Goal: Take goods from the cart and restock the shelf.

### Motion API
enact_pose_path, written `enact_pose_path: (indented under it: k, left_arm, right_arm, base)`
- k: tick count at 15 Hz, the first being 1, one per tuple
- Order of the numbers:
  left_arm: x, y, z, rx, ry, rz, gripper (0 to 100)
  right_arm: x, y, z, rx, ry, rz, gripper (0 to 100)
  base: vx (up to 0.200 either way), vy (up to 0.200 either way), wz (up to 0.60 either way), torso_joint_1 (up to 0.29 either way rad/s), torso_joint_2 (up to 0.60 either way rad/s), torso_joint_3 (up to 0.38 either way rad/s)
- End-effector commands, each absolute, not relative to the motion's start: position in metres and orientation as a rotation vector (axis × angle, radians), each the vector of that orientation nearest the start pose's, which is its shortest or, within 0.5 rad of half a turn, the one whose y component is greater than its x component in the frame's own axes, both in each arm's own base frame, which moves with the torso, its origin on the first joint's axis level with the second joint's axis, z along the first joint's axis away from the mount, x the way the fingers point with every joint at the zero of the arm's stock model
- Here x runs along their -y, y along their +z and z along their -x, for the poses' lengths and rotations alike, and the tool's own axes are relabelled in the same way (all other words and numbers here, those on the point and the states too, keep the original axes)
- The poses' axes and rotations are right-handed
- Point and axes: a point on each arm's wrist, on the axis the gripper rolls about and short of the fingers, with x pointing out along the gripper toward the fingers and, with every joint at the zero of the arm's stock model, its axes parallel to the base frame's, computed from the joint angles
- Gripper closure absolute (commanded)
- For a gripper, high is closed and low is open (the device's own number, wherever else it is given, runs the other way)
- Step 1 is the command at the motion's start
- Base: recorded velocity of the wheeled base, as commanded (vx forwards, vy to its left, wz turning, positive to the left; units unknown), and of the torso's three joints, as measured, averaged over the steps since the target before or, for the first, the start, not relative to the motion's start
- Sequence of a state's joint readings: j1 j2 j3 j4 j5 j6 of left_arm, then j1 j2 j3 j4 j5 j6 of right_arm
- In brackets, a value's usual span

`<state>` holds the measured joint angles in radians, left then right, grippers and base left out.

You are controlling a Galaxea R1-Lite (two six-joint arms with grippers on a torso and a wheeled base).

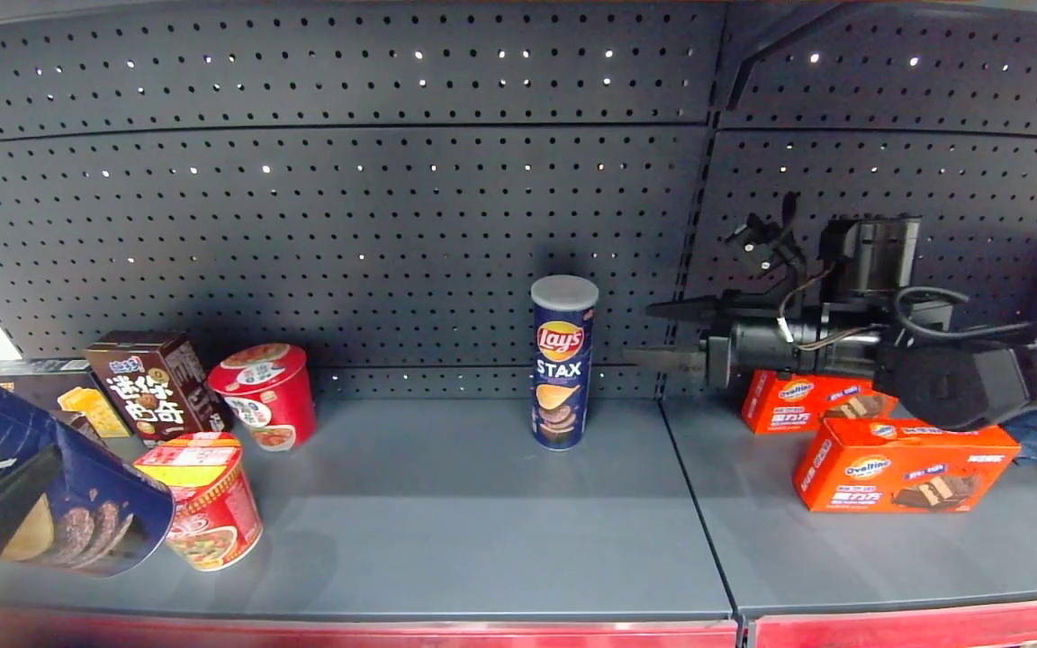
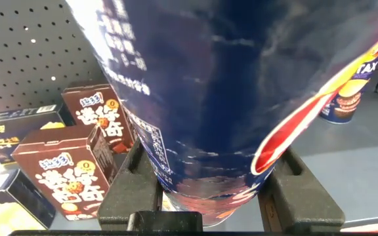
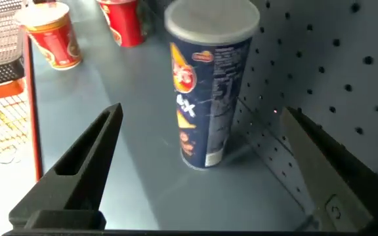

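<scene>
A blue chips can with a grey lid stands upright at the middle back of the grey shelf. My right gripper hangs open just right of it, level with its middle, apart from it. In the right wrist view the same can stands beyond the spread fingers. A second blue chips can is tilted over the shelf's front left corner. My left gripper is shut on that can, with one finger on each side.
Two red noodle cups and brown chocolate boxes crowd the shelf's left end. Two orange boxes lie on the right section, under my right arm. A perforated back wall closes the shelf.
</scene>
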<state>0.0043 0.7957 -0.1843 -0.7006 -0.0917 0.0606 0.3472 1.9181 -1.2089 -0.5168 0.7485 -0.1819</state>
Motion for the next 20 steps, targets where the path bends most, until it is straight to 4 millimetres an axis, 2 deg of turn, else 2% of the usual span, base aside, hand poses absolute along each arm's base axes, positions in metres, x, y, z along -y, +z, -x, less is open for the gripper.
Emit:
enact_pose_path:
  k: [1, 8, 16, 20]
  left_arm:
    - [0.002, 0.186, -0.079, 0.093, -0.085, -0.064, 100]
    - [0.002, 0.175, -0.077, 0.056, -0.086, -0.061, 100]
    - [0.002, 0.174, -0.077, 0.053, -0.086, -0.061, 100]
    - [0.002, 0.165, -0.074, 0.03, -0.087, -0.06, 100]
  right_arm:
    - [-0.151, 0.192, -0.368, -0.126, 1.136, 0.113, 0]
    - [-0.165, 0.165, -0.383, -0.174, 1.218, 0.092, 0]
    - [-0.191, 0.128, -0.412, -0.211, 1.25, 0.085, 0]
    - [-0.204, 0.108, -0.425, -0.223, 1.266, 0.083, 0]
  base:
    - [0.0, 0.0, 0.0, 0.0, 0.0, 0.0]
    - [0.0, 0.0, 0.0, 0.0, 0.0, 0.0]
    - [0.0, 0.0, 0.0, 0.0, 0.0, 0.0]
    - [0.0, 0.0, 0.0, 0.0, 0.0, 0.0]
